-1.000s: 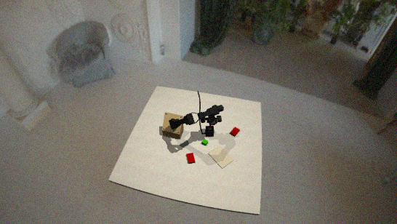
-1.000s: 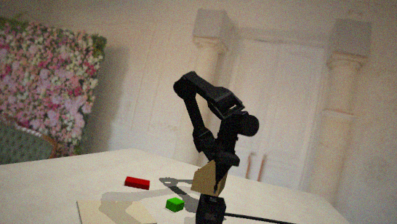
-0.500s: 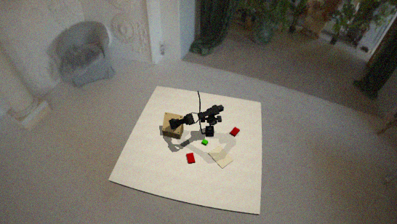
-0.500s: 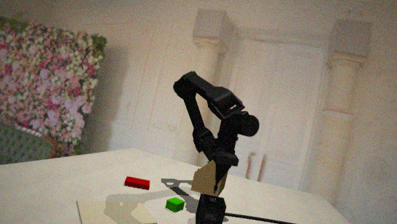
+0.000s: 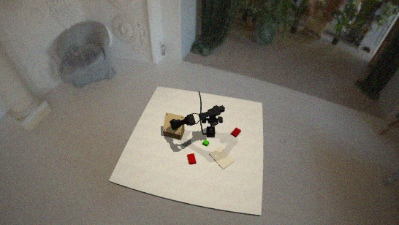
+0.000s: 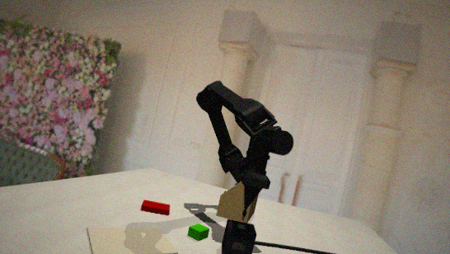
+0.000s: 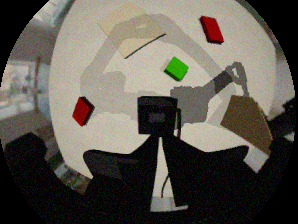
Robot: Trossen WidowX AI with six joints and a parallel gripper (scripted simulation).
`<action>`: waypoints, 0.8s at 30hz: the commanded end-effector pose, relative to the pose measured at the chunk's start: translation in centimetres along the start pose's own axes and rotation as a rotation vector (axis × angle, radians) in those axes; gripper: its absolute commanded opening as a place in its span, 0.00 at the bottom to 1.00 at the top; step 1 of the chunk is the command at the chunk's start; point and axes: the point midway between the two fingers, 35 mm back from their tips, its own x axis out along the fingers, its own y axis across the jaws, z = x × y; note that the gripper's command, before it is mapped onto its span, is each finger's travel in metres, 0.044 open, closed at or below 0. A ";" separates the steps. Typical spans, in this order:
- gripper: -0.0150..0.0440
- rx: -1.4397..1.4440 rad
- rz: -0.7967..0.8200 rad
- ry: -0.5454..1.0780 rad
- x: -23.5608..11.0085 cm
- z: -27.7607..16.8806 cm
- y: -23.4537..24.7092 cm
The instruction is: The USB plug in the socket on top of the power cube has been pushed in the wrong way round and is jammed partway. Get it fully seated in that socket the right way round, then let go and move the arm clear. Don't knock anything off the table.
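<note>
The black power cube (image 5: 210, 131) (image 6: 238, 240) (image 7: 144, 124) stands upright on the pale table (image 5: 153, 172). Its socket (image 7: 157, 117) shows as a grey patch on top in the wrist view. My gripper (image 6: 245, 216) (image 7: 159, 132) points down with its fingertips close over the cube's top. It is shut on the small dark USB plug, which is barely seen between the tips. The plug seems clear of the socket, but the gap is too small to judge. The plug's way round cannot be told. In the top view the arm hides the fingertips.
A green block (image 5: 206, 142) (image 6: 199, 232) (image 7: 176, 68) lies near the cube. Red blocks (image 5: 235, 132) (image 5: 191, 158) and a thin beige sheet (image 5: 225, 161) lie farther out. A wooden box (image 5: 175, 131) stands beneath part of the arm. A black cable (image 5: 201, 106) runs from the cube to the table's edge.
</note>
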 end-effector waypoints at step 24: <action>0.25 -0.005 -0.001 -0.002 0.4 0.0 0.0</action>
